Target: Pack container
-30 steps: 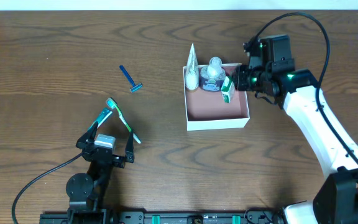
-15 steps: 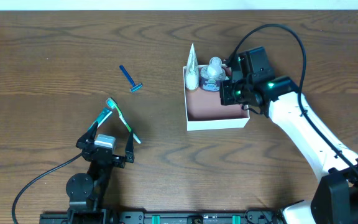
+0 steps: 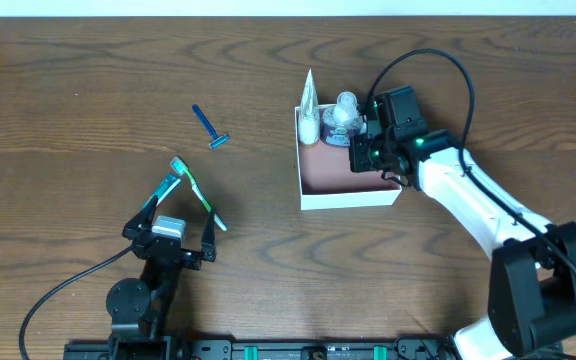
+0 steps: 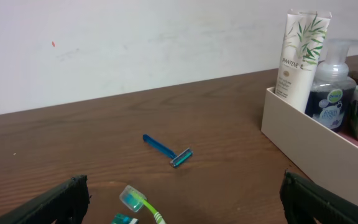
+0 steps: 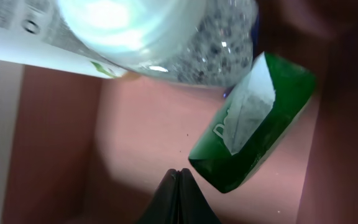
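The container (image 3: 349,199), a white box with a pink inside, stands right of centre. A white tube (image 3: 309,108), a clear pump bottle (image 3: 343,115) and a green packet (image 5: 253,124) stand along its far side. My right gripper (image 3: 365,155) is down inside the box. In the right wrist view its fingers (image 5: 179,182) are shut and empty over the pink floor (image 5: 135,143), just beside the green packet. My left gripper (image 3: 180,218) is open near the front left, with a green toothbrush (image 3: 198,195) lying on the table below its fingers (image 4: 185,208).
A blue razor (image 3: 209,127) lies on the wood left of the box and also shows in the left wrist view (image 4: 166,150). A second teal-green item (image 4: 124,219) lies beside the toothbrush head (image 4: 132,198). The box wall (image 4: 303,143) shows at the right there.
My right arm has swung left and down over the box, and its gripper now sits inside it beside the green packet. The left arm and the loose items have not moved.
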